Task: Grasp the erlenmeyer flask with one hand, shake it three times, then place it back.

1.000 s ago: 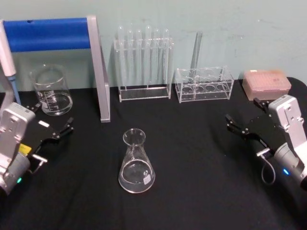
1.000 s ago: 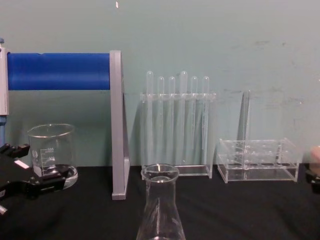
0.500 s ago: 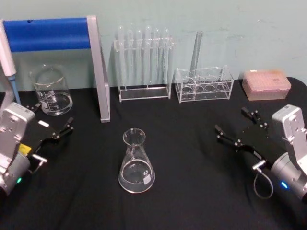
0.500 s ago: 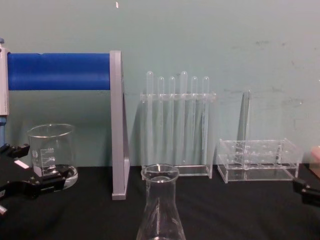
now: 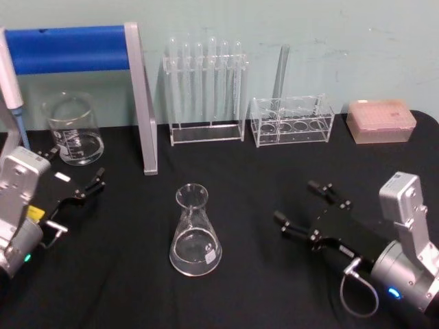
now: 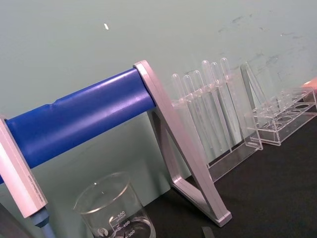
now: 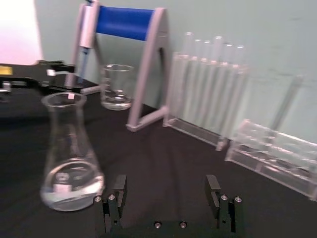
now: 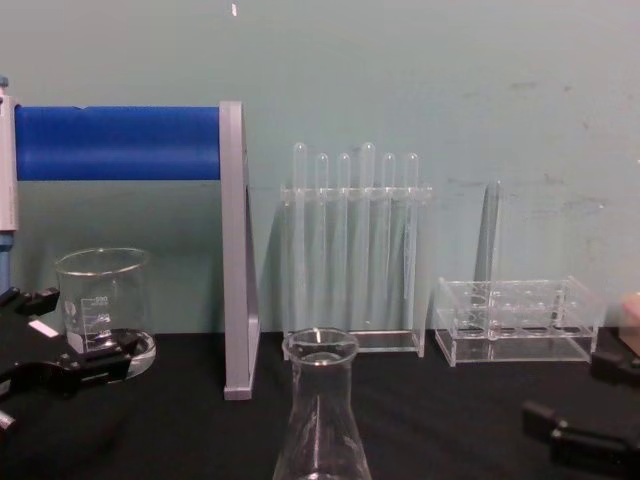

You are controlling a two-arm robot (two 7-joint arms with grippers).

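Erlenmeyer flask (image 5: 195, 233): upright on your bench (image 5: 260, 164), ungrasped. Right gripper (image 5: 297, 203): near it, fingers spread. Left gripper (image 5: 72, 169): parked by the beaker (image 5: 72, 130), fingers apart. Outstanding: grasp, three shakes, return.

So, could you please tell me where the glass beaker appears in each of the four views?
Head view: the beaker far left, at the back of the table.
Chest view: beaker at lower left.
Left wrist view: beaker under the bar of the blue-barred stand.
Right wrist view: beaker beyond the erlenmeyer flask, by the blue-barred stand.
Shared landmark: that blue-barred stand, beside the beaker throughout.
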